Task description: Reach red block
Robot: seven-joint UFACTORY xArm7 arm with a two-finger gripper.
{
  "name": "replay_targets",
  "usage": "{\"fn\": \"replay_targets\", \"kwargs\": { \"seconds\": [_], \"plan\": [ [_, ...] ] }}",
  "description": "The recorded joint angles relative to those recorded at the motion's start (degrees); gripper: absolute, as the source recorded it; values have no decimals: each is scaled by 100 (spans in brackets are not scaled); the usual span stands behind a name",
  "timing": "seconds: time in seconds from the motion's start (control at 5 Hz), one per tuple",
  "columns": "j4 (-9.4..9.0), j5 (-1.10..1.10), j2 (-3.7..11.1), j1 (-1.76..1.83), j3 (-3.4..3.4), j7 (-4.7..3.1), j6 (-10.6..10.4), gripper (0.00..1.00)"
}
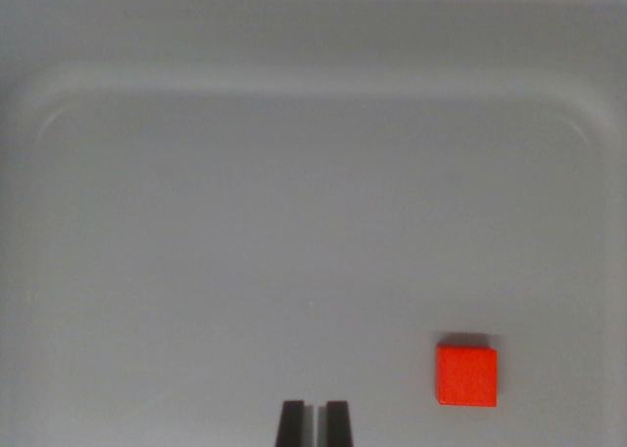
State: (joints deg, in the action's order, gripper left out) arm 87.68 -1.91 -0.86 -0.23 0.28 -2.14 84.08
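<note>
Small flat-topped square red block [466,375], prob. wood or plastic: likely light, rigid, not fragile; smooth faces, maybe a bit slippery. Best taken across two opposite flat sides, centred. Sits to the wrist view's right of the black fingertips [291,422], near but apart, not between them, on the floor of a pale grey plastic tray w/ rounded corners [147,222]. Gripper [314,424] tips nearly pressed together, only a thin slit showing, pinching nothing. Count: 1 block, 1 tray, 2 fingers.
</note>
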Motion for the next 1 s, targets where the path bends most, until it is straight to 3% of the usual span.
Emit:
{"fn": "replay_targets", "kwargs": {
  "seconds": [0.2, 0.4, 0.6, 0.8, 1.0],
  "plan": [
    [0, 0, 0, 0, 0, 0, 0, 0],
    [-117, -3, 40, -20, -20, -15, -147, 0],
    [-117, -3, 40, -20, -20, -15, -147, 0],
    [-255, -7, 87, -44, -43, -33, -322, 0],
    [-255, -7, 87, -44, -43, -33, -322, 0]
  ]
}}
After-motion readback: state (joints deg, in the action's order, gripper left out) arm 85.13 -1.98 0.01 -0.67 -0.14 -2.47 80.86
